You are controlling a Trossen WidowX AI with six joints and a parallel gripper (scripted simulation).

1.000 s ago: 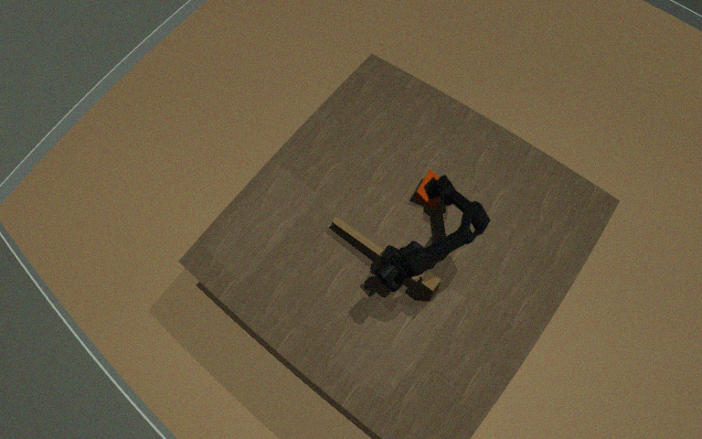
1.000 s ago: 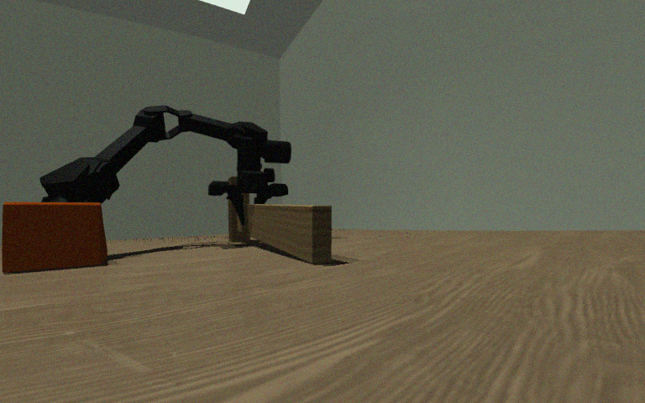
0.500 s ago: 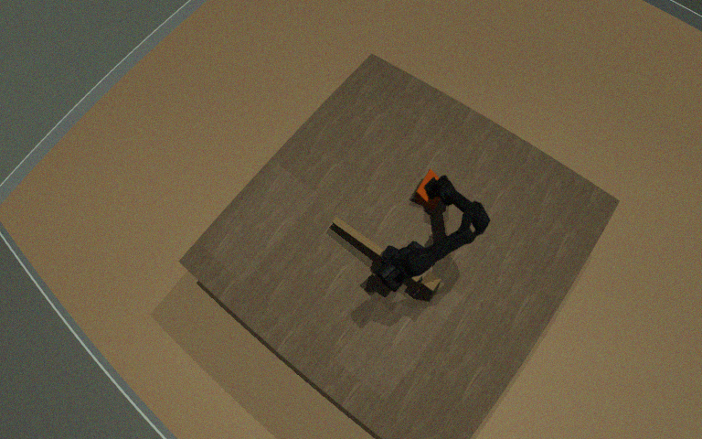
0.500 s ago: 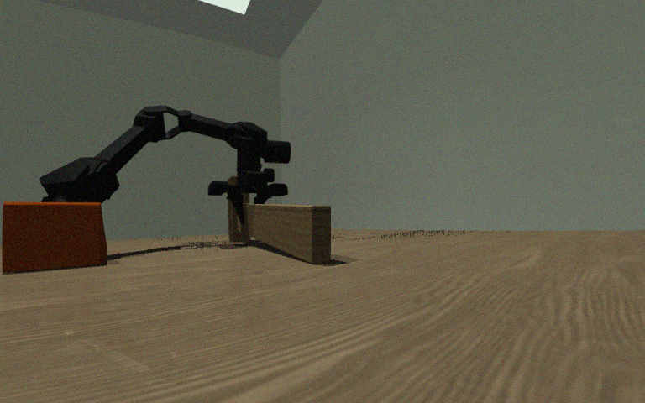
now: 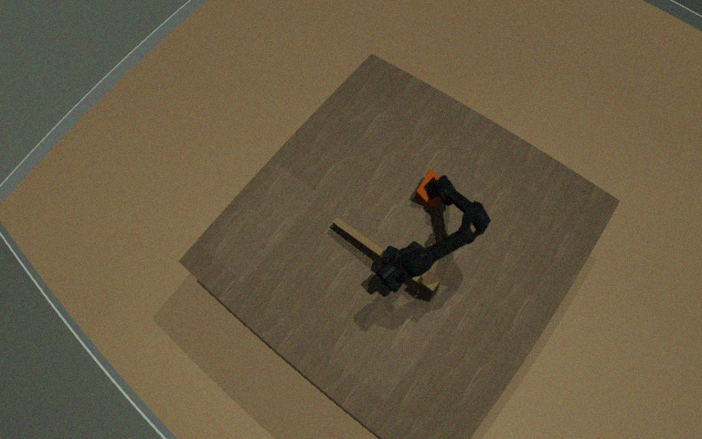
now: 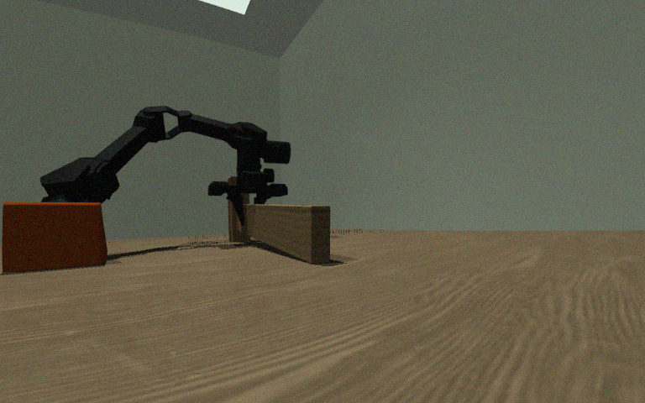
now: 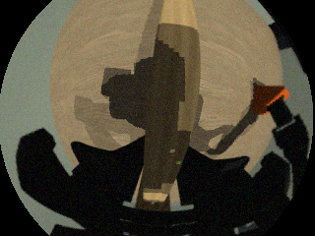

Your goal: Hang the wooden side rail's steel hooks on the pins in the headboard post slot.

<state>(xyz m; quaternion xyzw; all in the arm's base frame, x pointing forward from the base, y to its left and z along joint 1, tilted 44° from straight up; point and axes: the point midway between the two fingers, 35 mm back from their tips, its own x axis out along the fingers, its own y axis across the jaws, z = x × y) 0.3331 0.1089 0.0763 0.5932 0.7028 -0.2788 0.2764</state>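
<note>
The wooden side rail (image 5: 356, 236) (image 6: 285, 227) (image 7: 179, 12) stands on edge. In the exterior view its far end rests on the table, and it seems to rise slightly towards the post. The upright headboard post (image 5: 430, 283) (image 6: 232, 230) is at the rail's other end. My gripper (image 5: 390, 272) (image 6: 250, 213) (image 7: 160, 137) points down and is shut on the rail, one finger on each side, near the post end. Hooks, pins and slot are hidden or too dark to make out, so I cannot tell whether the hooks sit on the pins.
An orange block (image 5: 425, 185) (image 6: 52, 238) (image 7: 266, 99) stands on the wooden table (image 5: 290, 207) (image 6: 380, 322) close to my arm's base. My arm arches from there to the rail. Its shadow falls around the post and rail. The table's edges are well away from the rail.
</note>
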